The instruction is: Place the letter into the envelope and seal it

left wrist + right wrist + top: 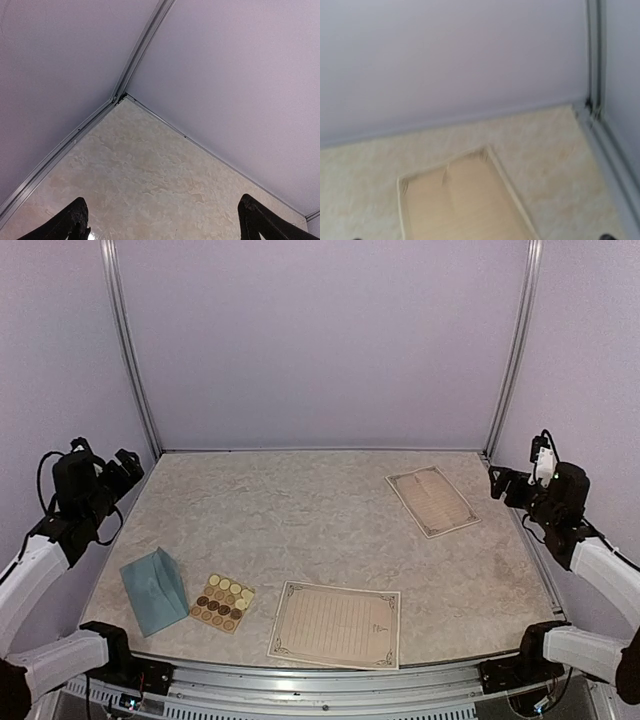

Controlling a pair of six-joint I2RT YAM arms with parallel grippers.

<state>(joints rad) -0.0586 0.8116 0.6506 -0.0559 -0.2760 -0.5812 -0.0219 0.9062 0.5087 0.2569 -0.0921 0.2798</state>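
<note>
The teal-blue envelope (155, 590) lies at the front left of the table with its flap raised. One cream letter sheet (336, 624) lies at the front centre. A second cream sheet (432, 501) lies at the back right and also shows in the right wrist view (465, 200). My left gripper (125, 468) hovers at the table's left edge, open and empty, its dark fingertips (75, 222) wide apart over bare table. My right gripper (500, 483) hovers at the right edge, facing the back-right sheet. Only the very ends of its fingertips (606, 237) show, far apart, with nothing between them.
A tan sheet of round stickers (222, 602) lies between the envelope and the front sheet. Lilac walls with metal corner posts (128, 350) enclose the marbled table (300, 520) on three sides. A metal rail (330, 680) runs along the front edge.
</note>
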